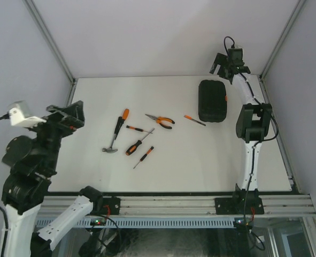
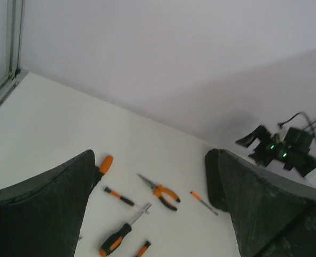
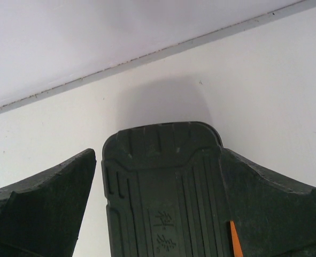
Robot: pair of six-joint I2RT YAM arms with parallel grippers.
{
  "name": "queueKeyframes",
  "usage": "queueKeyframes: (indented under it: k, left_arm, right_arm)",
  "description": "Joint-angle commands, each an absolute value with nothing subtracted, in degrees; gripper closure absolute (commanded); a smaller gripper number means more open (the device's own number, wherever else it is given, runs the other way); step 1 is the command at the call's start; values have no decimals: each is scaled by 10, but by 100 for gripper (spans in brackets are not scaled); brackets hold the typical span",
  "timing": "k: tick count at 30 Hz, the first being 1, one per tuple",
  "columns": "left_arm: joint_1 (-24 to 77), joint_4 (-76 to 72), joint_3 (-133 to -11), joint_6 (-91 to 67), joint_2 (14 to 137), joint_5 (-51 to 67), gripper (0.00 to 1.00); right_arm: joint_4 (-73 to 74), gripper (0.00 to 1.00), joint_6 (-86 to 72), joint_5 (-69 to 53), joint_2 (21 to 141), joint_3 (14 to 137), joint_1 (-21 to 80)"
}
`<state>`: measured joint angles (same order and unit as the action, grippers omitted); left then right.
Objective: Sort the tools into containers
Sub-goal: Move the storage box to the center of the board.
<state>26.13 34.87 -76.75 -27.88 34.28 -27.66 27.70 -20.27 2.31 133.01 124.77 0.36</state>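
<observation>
Currently on the tabletop [image 1: 200, 160], item by item.

Right pincer [image 3: 156, 158]: jaws spread wide, nothing held, hanging above the far end of the case.

Case [image 3: 163, 203]: black, ribbed, lid shut. It lies directly beneath the right pincer, its far end framed between the two fingers. The orange latch [image 3: 233, 238] shows beside one finger.

Left pincer [image 2: 151, 158]: equally wide, empty, raised well above the tabletop.

Tools, loose ahead of and below the left pincer:
- hammer [image 1: 116, 133]
- pliers [image 1: 161, 121]
- thick screwdriver [image 1: 135, 145]
- thin screwdriver [image 1: 136, 128]
- short screwdriver [image 1: 144, 157]
- small screwdriver [image 1: 194, 120], the only tool just beside the case

Step in hand, as judged: opening the case, since nothing can be sorted while the lid is shut.

Handling note:
- Bring the right pincer down on the latch side and free the latch first.
- Lift the lid by its edge rather than squeezing the body.
- A light case may slide or rise with the lid, so steady the base.
- Swing the lid away from the small screwdriver.
</observation>
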Motion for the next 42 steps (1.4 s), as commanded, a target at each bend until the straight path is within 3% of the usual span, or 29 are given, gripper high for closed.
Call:
queueKeyframes:
  k: [1, 19, 42]
  left_arm:
    - [264, 389, -723, -292, 379, -248, 0]
    - [263, 380, -546, -322, 409, -192, 0]
    - [258, 364, -502, -356, 450, -173, 0]
  right_arm:
    - [279, 3, -194, 20, 1360, 1312, -2]
    - [295, 5, -252, -8, 1483, 1406, -23]
    - [381, 13, -114, -171, 1443, 1357, -4]
